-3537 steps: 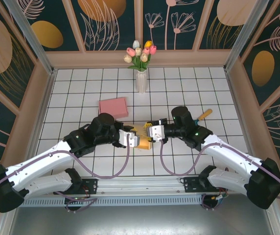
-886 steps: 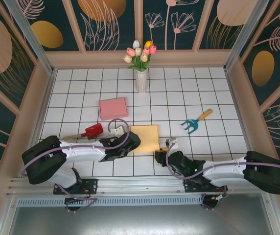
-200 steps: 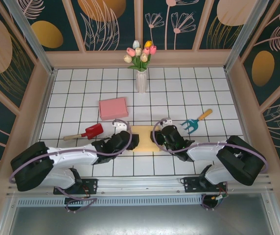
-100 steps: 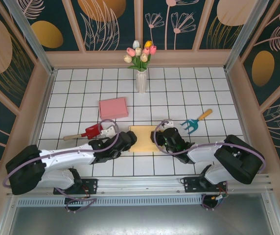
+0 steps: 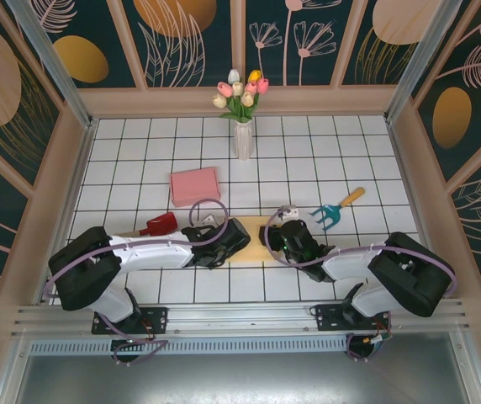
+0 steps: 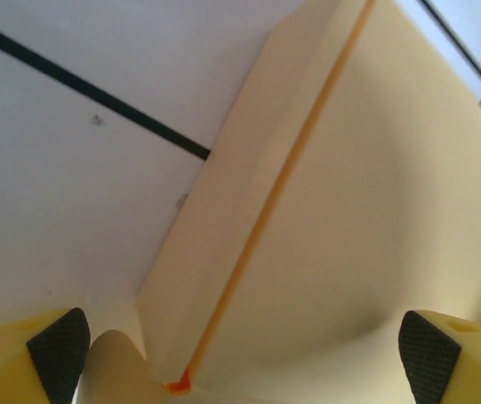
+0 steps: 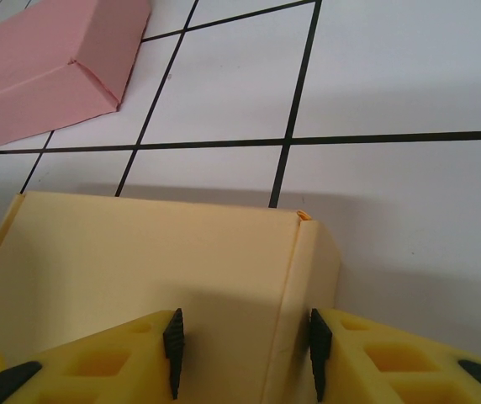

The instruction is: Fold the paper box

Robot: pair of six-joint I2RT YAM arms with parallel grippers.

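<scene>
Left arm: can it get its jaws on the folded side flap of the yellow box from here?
Probably yes. The left gripper has its jaws wide open, and the side flap of the yellow box lies unobstructed between its fingertips. The right gripper grips the opposite side.

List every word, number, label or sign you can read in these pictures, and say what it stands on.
None: there is no readable text anywhere. The yellow paper box and the pink box are plain, and the walls carry only painted leaves and flowers.
</scene>
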